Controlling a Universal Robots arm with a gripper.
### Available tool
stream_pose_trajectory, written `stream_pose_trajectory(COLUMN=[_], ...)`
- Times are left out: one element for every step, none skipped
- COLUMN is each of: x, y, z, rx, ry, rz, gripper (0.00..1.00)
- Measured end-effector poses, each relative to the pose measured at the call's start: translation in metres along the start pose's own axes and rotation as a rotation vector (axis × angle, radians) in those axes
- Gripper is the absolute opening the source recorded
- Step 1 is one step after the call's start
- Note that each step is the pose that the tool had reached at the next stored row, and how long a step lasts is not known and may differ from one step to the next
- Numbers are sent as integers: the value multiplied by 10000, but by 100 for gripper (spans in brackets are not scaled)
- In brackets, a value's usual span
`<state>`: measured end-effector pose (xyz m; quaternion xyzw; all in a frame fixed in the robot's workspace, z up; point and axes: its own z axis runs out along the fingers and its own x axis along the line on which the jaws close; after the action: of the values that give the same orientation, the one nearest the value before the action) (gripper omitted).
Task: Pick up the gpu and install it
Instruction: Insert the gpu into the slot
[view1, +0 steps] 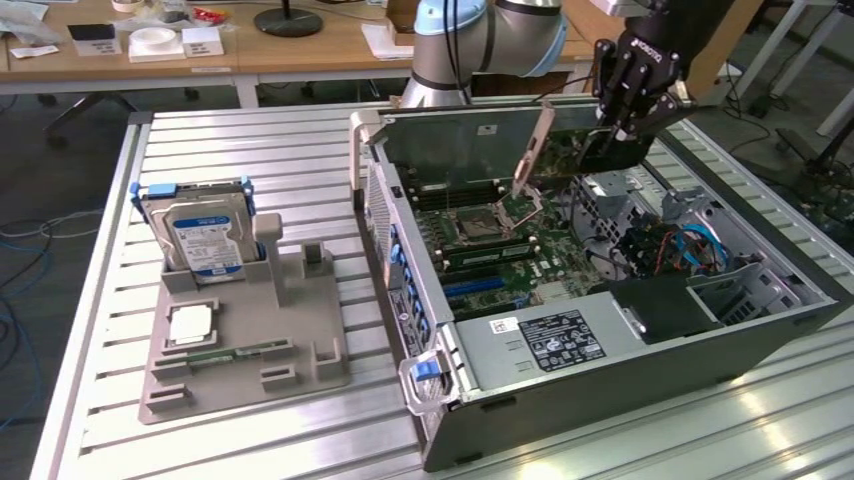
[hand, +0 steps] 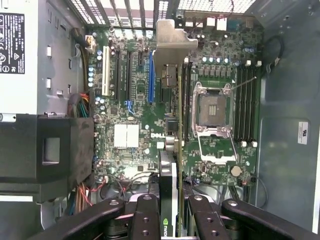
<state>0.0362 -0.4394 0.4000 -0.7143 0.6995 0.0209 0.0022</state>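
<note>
Wrist view: black gripper (hand: 168, 212), jaws clamped on thin dark gpu (hand: 168, 180) with silvery bracket (hand: 170, 45), beside long blue motherboard slot (hand: 150, 75); card edge should run parallel to it.

The gpu (view1: 603, 158) is a thin dark card with a pale metal bracket (view1: 531, 150) at one end and a green logo on its edge. Clamped in the gripper (view1: 622, 135), it hangs on edge above the open case (view1: 641, 370). In the wrist view it runs edge-on over the motherboard (hand: 130, 135), between the blue slot (hand: 151, 77) and the socket (hand: 212, 107).
</note>
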Motion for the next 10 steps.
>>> stream_pose_trajectory(x=[-1, 0, 0, -1, -1, -1, -1, -1, -1, -1], y=[3, 3, 3, 3, 2, 3, 2, 2, 5, 11], z=[1, 1, 1, 1, 1, 1, 1, 1, 1, 2], rx=[0, 0, 0, 0, 0, 0, 0, 1, 0, 1], ry=[4, 6, 6, 7, 6, 7, 7, 7, 7, 6], rz=[0, 0, -1, -1, -1, 0, -1, -1, 1, 2], gripper=[27, 27, 27, 27, 27, 27, 27, 27, 27, 27])
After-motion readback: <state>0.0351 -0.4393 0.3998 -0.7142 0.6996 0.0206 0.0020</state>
